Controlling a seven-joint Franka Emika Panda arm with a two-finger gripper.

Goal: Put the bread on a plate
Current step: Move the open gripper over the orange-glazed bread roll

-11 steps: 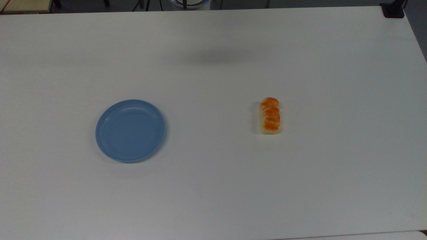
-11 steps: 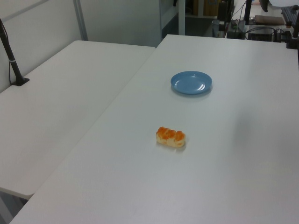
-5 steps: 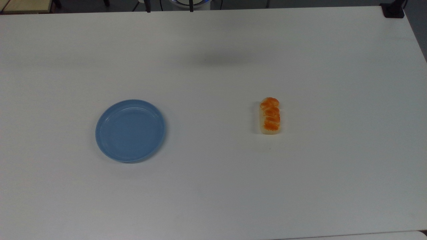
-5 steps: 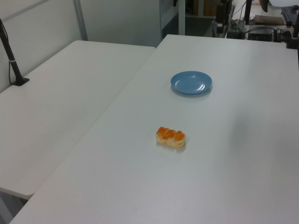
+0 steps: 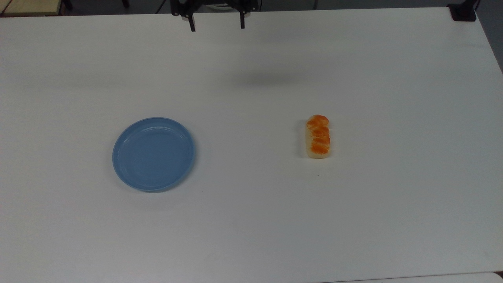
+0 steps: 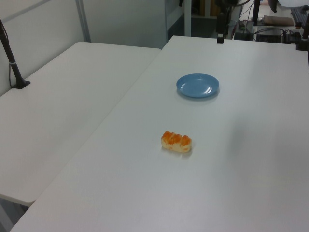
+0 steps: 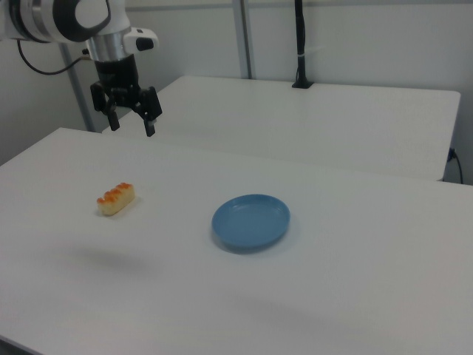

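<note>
**Bread untouched, gripper high and wide open: risks ahead of the reach**

The table is broad, white and slick-looking. The likeliest failure, as I judge it, is the loaf skidding or rolling on that smooth top if a finger lands on it off-centre instead of straddling it. The arm hangs high above the table's far side, at about 12 o'clock in the top view, so a long descent remains and any sideways error would build over it.

The plate lies flat at about 9 o'clock from the top view's centre, well apart from the loaf. Its rim is shallow; a release near the edge could let the loaf tip out, and a low carry could knock the plate and slide it.

The bread rests on the table at about 3 o'clock from the top view's centre, its long axis running 12 to 6. Its glossy lumped top looks a poor surface for pinching; the pale flat sides seem safer, across the short width.

The gripper points straight down with its fingers spread wide apart, holding nothing, well clear of loaf and plate.
</note>
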